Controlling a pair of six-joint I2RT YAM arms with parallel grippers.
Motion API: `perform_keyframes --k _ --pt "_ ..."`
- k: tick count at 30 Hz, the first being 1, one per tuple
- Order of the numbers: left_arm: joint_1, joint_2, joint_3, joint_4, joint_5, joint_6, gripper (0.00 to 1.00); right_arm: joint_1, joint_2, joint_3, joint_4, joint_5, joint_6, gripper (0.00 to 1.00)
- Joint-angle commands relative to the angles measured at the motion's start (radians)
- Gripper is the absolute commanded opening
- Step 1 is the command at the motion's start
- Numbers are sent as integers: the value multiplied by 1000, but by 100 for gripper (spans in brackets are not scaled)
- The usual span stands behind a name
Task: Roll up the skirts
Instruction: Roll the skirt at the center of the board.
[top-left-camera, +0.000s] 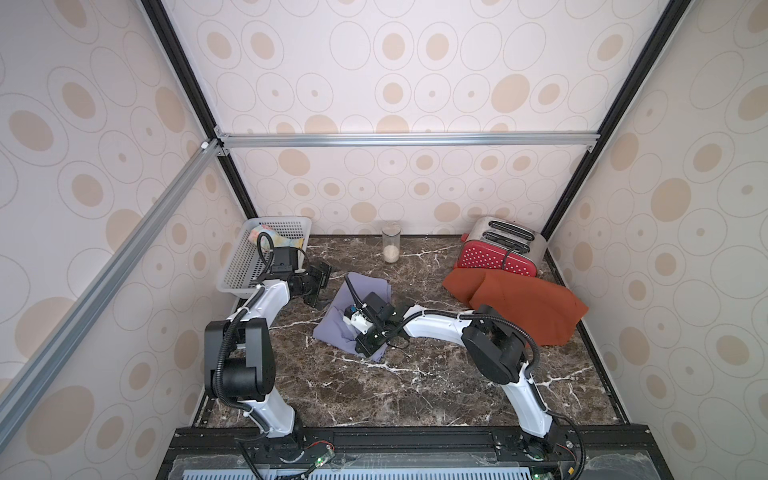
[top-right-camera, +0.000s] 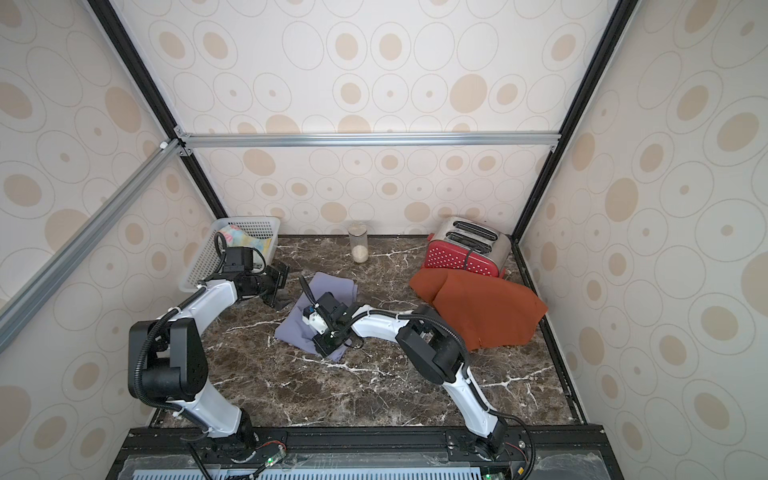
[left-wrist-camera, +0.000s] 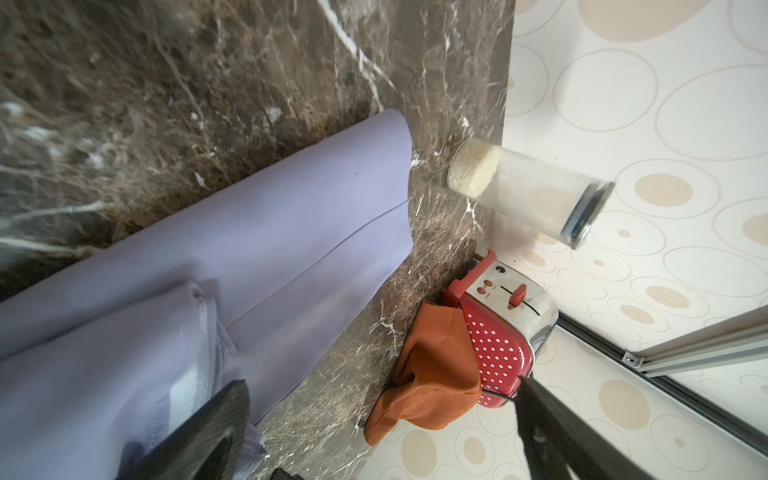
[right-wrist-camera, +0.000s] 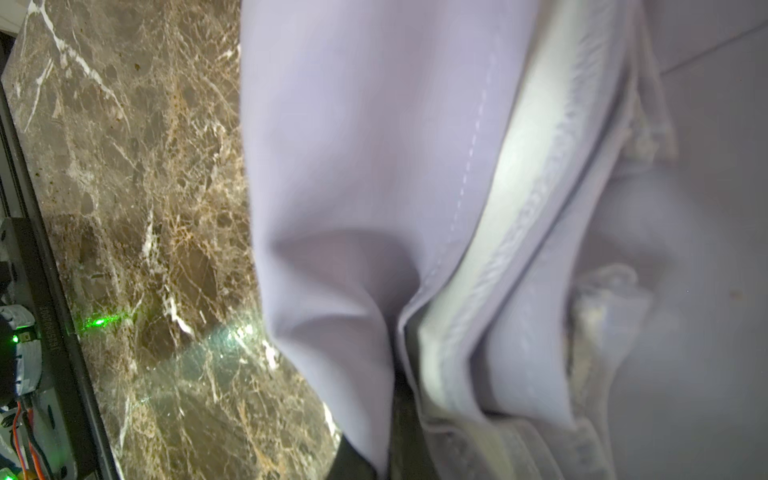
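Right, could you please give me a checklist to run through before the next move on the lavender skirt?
1. Grip: right tool shut on the lavender skirt: ok.
2. Free arm: left tool open, holding nothing: ok.
3. Number of layers pinched by the right tool: cannot tell.
4. Clearance: jar stands apart from the lavender skirt: ok.
5. Next garment: orange skirt free of the toaster: not ok, it lies against it.
6. Progress: lavender skirt rolled: not ok, no roll visible.
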Motion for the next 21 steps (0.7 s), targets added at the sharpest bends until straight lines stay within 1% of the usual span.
perform_keyframes --k 1,3,5,8,10,11,12,13,15,18,19,21 --pt "11 14 97 -89 43 8 99 -6 75 -36 -70 63 18 0" --pt "11 38 130 -132 84 40 99 -6 75 -36 -69 63 19 0" --pt "11 32 148 -186 73 89 99 -8 75 -36 -68 59 19 0" --pt "13 -32 156 -270 -22 203 99 -10 69 -35 -63 39 15 0" --pt "8 -116 115 -346 -139 274 99 -15 63 -21 -80 25 15 0" --pt "5 -159 80 -360 -195 289 99 -18 61 -10 -95 6 18 0" --pt "-1 -218 20 -343 -241 296 99 -24 58 -1 -104 -32 22 0" --pt "-9 -277 -52 -295 -262 301 99 -34 54 4 -107 -76 31 0" --pt "-29 -372 -170 -221 -284 304 99 -51 49 12 -104 -158 59 0" --pt "-106 -479 -325 -147 -298 315 99 -74 54 32 -98 -280 97 0" --pt "-137 -513 -391 -90 -294 297 99 -81 59 43 -102 -319 103 0" --pt "-166 -551 -499 5 -286 247 99 -87 62 52 -95 -366 110 0"
